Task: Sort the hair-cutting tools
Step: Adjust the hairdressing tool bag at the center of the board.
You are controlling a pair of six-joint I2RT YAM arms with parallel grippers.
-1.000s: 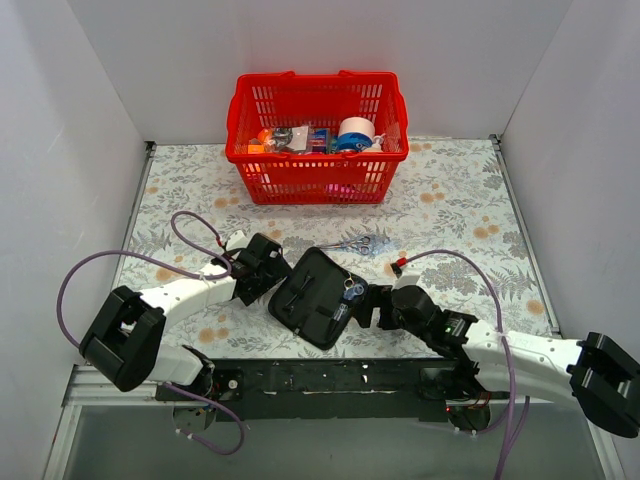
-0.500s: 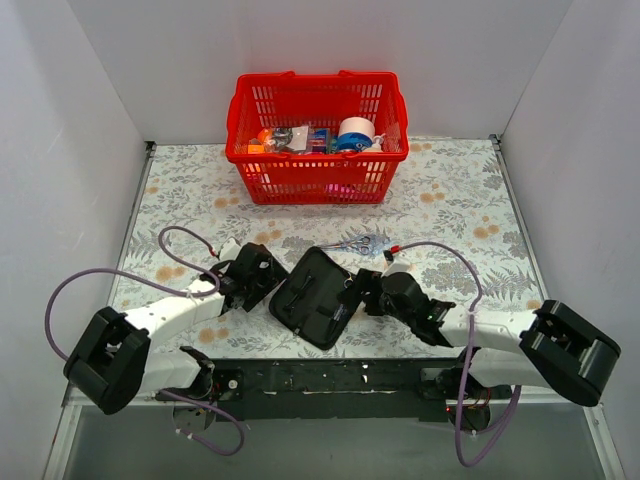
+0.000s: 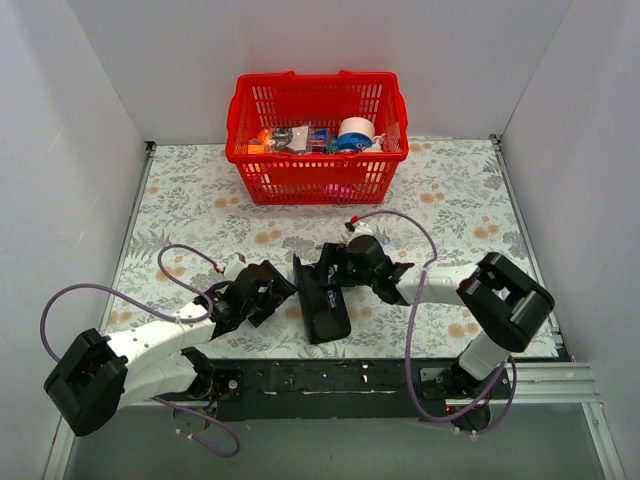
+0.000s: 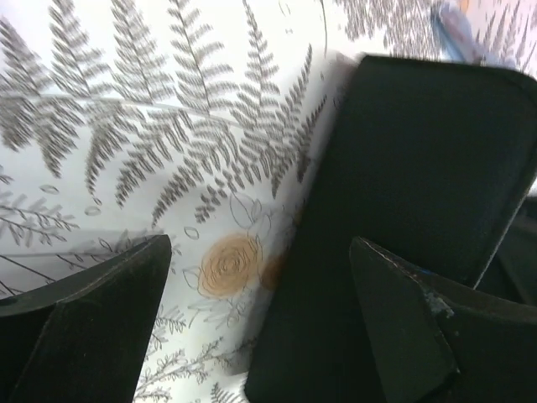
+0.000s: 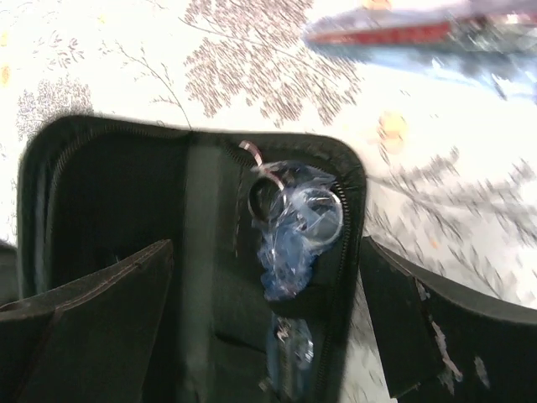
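Note:
The black pouch (image 3: 325, 305) lies partly folded on the floral cloth between my grippers. In the right wrist view it lies open (image 5: 126, 193), and one pair of scissors (image 5: 294, 222) with pale blue loops sits tucked in its right-hand pocket. My right gripper (image 3: 333, 268) is open at the pouch's far end, its fingers either side of the scissors' half (image 5: 264, 327). My left gripper (image 3: 280, 290) is open and empty at the pouch's left edge (image 4: 260, 323), with one finger (image 4: 403, 319) over the pouch (image 4: 419, 168). The second scissors lie in a clear bluish bag beyond the pouch; the black stick is hidden.
A red plastic basket (image 3: 318, 178) with assorted items stands at the back centre. White walls close in the left, right and back. A pale blue blur (image 4: 457, 29) shows beyond the pouch's far corner; it is the bag with the second scissors.
My right arm swung from the near right round to the pouch's far end. The pouch turned and folded narrower. My left gripper drew back a little toward the near side.

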